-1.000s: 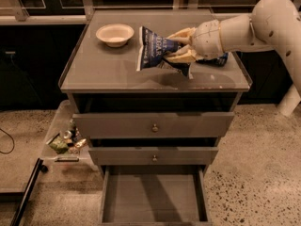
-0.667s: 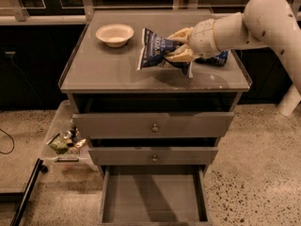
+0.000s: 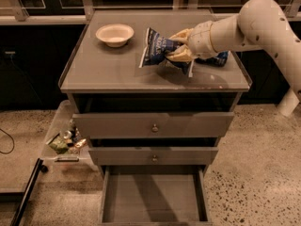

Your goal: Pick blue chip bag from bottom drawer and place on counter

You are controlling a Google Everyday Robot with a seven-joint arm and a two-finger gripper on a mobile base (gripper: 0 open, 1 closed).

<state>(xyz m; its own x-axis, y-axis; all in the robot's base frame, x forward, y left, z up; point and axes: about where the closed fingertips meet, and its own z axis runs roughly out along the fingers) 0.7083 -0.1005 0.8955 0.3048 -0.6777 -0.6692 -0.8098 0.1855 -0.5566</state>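
Observation:
The blue chip bag (image 3: 156,47) is a dark blue foil bag with white lettering, over the middle of the counter (image 3: 106,72). My gripper (image 3: 181,45) comes in from the right and is shut on the bag's right end. The bag hangs tilted, its lower left corner at or just above the counter top; I cannot tell whether it touches. The bottom drawer (image 3: 153,197) is pulled out below, and its flat grey inside holds nothing.
A pale bowl (image 3: 114,34) stands at the counter's back left. Another dark blue item (image 3: 215,59) lies behind my arm at the right. The two upper drawers (image 3: 153,125) stand slightly out. A clear bin (image 3: 63,140) with small items sits on the floor at left.
My arm's elbow has shifted slightly left and down. The bag stays in the gripper at almost the same spot over the counter.

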